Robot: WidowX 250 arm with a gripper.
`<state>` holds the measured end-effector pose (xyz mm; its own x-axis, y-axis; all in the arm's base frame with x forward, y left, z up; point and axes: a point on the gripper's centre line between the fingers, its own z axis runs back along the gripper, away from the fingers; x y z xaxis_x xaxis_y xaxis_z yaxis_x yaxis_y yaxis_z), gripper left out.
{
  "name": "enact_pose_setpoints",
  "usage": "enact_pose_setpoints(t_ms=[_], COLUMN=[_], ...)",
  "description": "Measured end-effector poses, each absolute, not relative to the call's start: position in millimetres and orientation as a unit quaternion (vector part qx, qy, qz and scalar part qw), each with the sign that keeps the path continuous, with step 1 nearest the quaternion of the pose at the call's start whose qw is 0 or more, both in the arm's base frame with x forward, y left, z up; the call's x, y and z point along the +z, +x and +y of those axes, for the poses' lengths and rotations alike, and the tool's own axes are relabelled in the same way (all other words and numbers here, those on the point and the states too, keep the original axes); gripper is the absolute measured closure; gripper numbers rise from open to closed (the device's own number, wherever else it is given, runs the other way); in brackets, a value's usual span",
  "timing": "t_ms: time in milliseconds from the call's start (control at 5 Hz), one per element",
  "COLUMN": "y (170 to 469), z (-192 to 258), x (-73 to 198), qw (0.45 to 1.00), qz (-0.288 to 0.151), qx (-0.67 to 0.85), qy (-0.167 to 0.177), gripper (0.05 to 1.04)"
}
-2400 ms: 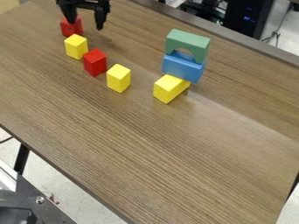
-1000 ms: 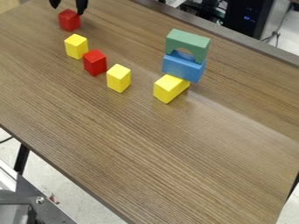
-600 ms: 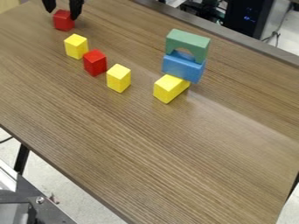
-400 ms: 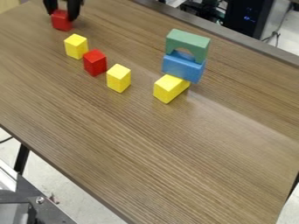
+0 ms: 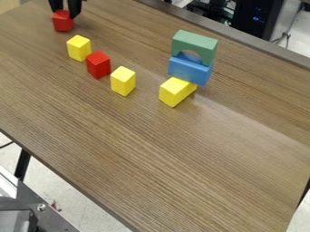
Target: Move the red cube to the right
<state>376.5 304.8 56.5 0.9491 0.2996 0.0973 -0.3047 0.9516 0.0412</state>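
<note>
The black gripper [image 5: 65, 13] is at the top left, down at the top of a red cube [image 5: 63, 21], partly covering its upper right edge. This cube stands on the wooden table [image 5: 163, 154] close to the far left edge. A second red cube [image 5: 98, 65] stands nearer the camera, between two yellow blocks.
One yellow block [image 5: 79, 48] stands to the left of the second red cube, another yellow block [image 5: 123, 81] to its right. Farther right, a green arch [image 5: 195, 43] rests on a blue block [image 5: 190, 70], with a yellow block [image 5: 176, 91] under it.
The far red cube has shifted up and left in the view, and the gripper has moved left along with it. The second red cube and the other blocks have stayed put.
</note>
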Motion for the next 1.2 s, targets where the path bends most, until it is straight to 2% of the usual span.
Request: enact_pose_setpoints(t_ms=[400, 600, 800, 1000, 1200], y=[389.0, 391.0, 385.8, 384.8, 378.2], z=[298.7, 283.4, 264.8, 242.4, 238.3], x=[96.3, 107.5, 105.5, 92.4, 77.1], qw=[0.983, 0.983, 0.987, 0.991, 0.993], qz=[-0.078, -0.091, -0.09, -0.085, -0.082], qx=[0.167, 0.159, 0.135, 0.102, 0.089], qy=[0.0, -0.012, -0.008, 0.001, 0.011], gripper=[0.538, 0.538, 0.538, 0.538, 0.538])
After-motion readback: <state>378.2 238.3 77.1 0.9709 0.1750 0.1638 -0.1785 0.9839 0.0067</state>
